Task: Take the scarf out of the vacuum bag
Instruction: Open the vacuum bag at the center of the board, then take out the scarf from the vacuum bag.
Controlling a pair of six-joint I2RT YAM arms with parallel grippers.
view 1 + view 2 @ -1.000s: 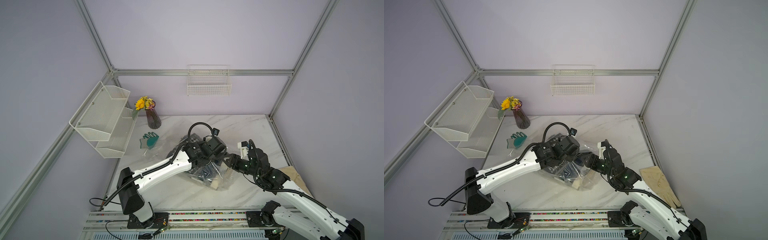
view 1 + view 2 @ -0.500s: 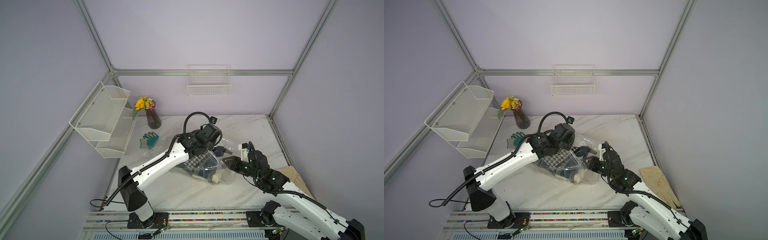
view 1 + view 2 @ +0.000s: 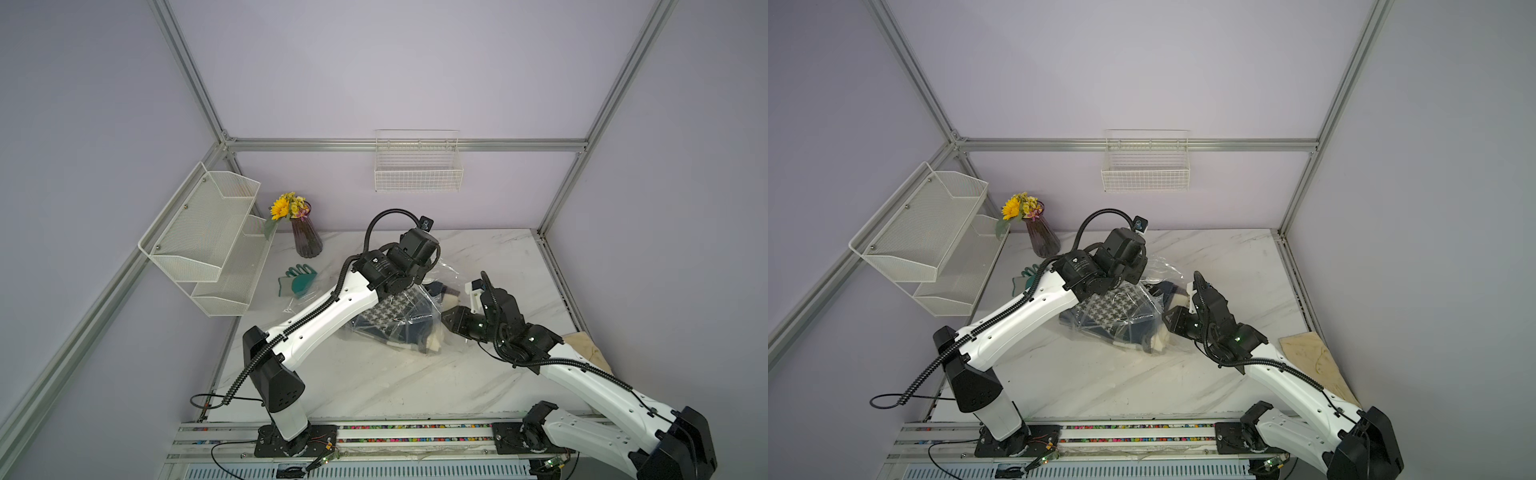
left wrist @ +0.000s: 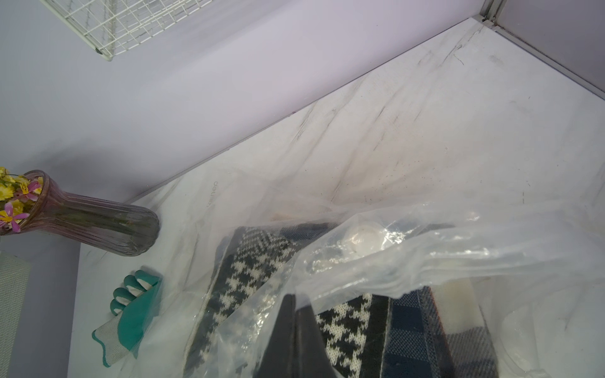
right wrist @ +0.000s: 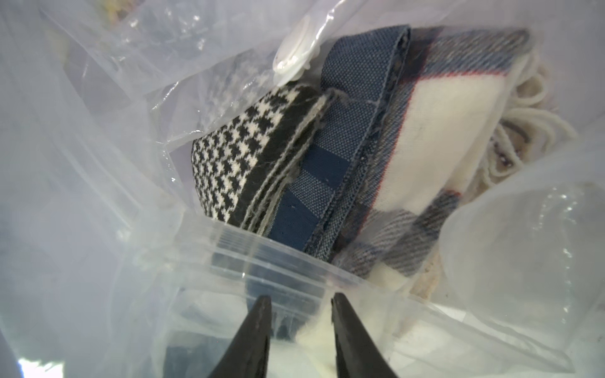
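Rack [image 3: 208, 245] on the left wall, with a flower vase [image 3: 306, 237] and a green glove [image 3: 297, 280] on the table [image 3: 374, 386] beside it. Next is my left pincer [image 4: 293, 304], tips together, pinching a fold of vacuum bag [image 3: 451, 279] film, which tents up. The bag lies crumpled mid-table. Inside it are a houndstooth scarf [image 5: 235, 147] and, touching it, a blue-and-cream plaid scarf [image 5: 435, 131]. The white valve cap [image 5: 293, 49] is on the film above them. My right pincer [image 5: 301, 299] is at the bag's zip edge, tips apart. A tan work glove lies far right.
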